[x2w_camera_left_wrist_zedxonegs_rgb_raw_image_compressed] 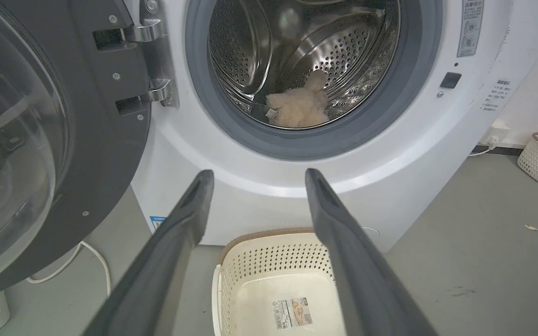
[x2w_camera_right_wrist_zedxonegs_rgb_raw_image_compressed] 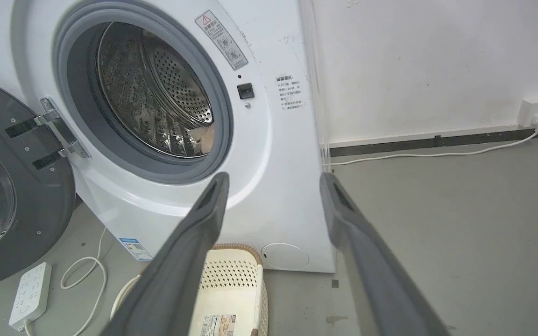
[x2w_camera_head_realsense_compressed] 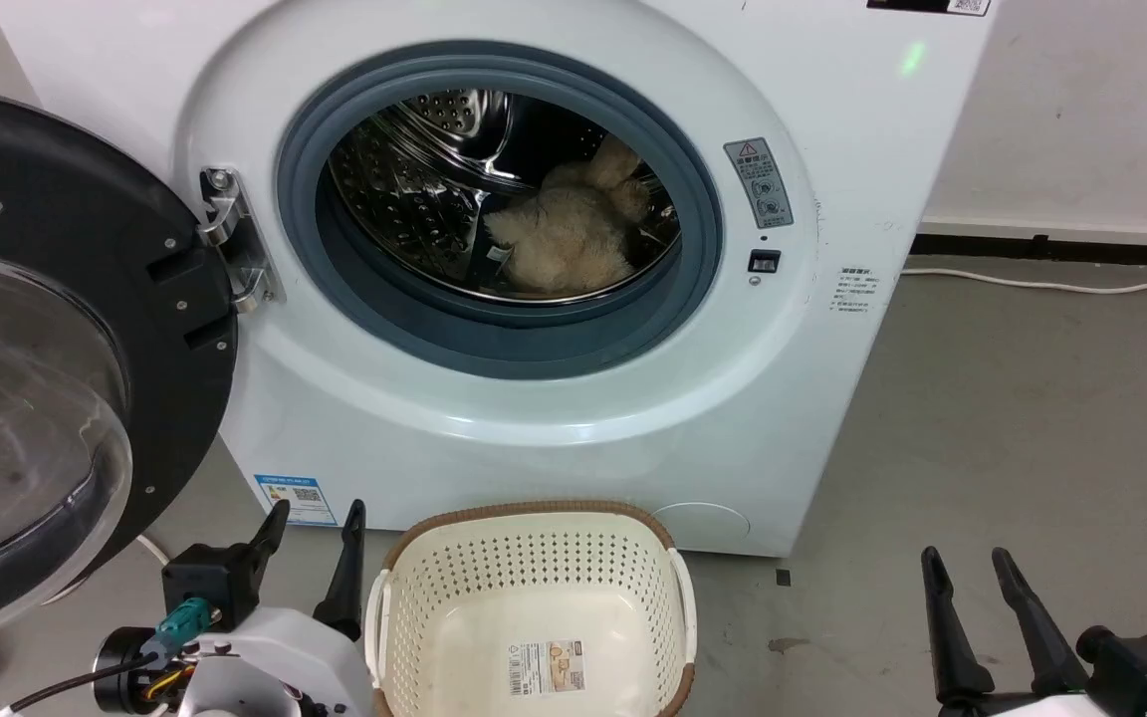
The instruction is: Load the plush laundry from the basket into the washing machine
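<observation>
Closest to you, your left claw [x2w_camera_head_realsense_compressed: 317, 513] sits at the lower left with its two dark fingers spread apart, holding nothing. Same deal for the right claw [x2w_camera_head_realsense_compressed: 967, 558] at the lower right: spread wide, gripping nothing. Between them, on the grey floor [x2w_camera_head_realsense_compressed: 1032, 418], is the cream perforated laundry basket [x2w_camera_head_realsense_compressed: 534, 513] with the brown rim, and you can see straight down to the paper label [x2w_camera_head_realsense_compressed: 546, 667] on its bottom. The left claw is just beside the basket's left edge; the right one is well apart from it. Just past the basket stands the white front-loading washing machine [x2w_camera_head_realsense_compressed: 554, 428], its black-framed glass door [x2w_camera_head_realsense_compressed: 86, 299] swung open on your left. The plush laundry [x2w_camera_head_realsense_compressed: 564, 244], a fluffy beige toy, is lying low in the steel drum [x2w_camera_head_realsense_compressed: 394, 199], behind the grey door seal [x2w_camera_head_realsense_compressed: 698, 239]. Farther off on the right, a white cable [x2w_camera_head_realsense_compressed: 1051, 286] runs across the floor.
</observation>
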{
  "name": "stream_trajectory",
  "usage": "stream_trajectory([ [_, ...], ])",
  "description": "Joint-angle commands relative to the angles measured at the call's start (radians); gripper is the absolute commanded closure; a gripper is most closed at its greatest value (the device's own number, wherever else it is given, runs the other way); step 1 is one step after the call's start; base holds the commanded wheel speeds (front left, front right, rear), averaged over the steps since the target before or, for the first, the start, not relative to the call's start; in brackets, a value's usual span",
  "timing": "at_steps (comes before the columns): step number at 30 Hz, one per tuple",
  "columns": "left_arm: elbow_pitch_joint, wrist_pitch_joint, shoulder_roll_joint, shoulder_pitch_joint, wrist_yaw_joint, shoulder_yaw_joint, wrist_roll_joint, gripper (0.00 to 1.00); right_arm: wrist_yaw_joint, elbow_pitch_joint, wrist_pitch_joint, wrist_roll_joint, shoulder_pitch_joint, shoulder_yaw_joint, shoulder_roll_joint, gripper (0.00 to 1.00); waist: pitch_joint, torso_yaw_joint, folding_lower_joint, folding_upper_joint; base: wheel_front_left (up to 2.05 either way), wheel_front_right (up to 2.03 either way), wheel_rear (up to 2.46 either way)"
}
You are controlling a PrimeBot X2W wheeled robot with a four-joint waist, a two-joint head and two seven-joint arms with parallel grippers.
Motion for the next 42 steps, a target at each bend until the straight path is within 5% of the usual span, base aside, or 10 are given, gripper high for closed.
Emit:
stream_trajectory([
  [1, -0.008, 0.005, 0.004, 0.01, 0.008, -0.005, 0.006, 0.0, -0.001, 0.003, -0.003, 0.007, 0.007, 0.0, 0.0, 0.0, 0.001, 0.0, -0.0001, 0.0, 0.0, 0.0, 0.0],
  [15, -0.009, 0.01, 0.0, 0.01, 0.022, -0.003, -0.009, 0.0, -0.001, 0.013, -0.008, 0.007, -0.003, 0.002, 0.0, 0.0, 0.002, 0.0, -0.0001, 0.0, 0.0, 0.0, 0.0],
  [16, -0.01, 0.013, -0.002, 0.0, 0.017, -0.004, -0.006, 1.0, 0.0, 0.011, -0.005, 0.003, 0.0, 0.002, 0.0, 1.0, 0.002, 0.0, 0.0, 0.0, 0.0, 0.0, 0.0],
  [42, -0.035, 0.034, -0.059, 0.02, -0.016, 0.059, 0.085, 1.0, 0.0, -0.008, 0.033, -0.043, -0.015, 0.003, 0.0, 1.0, 0.004, -0.001, 0.0, 0.0, 0.0, 0.0, 0.0],
])
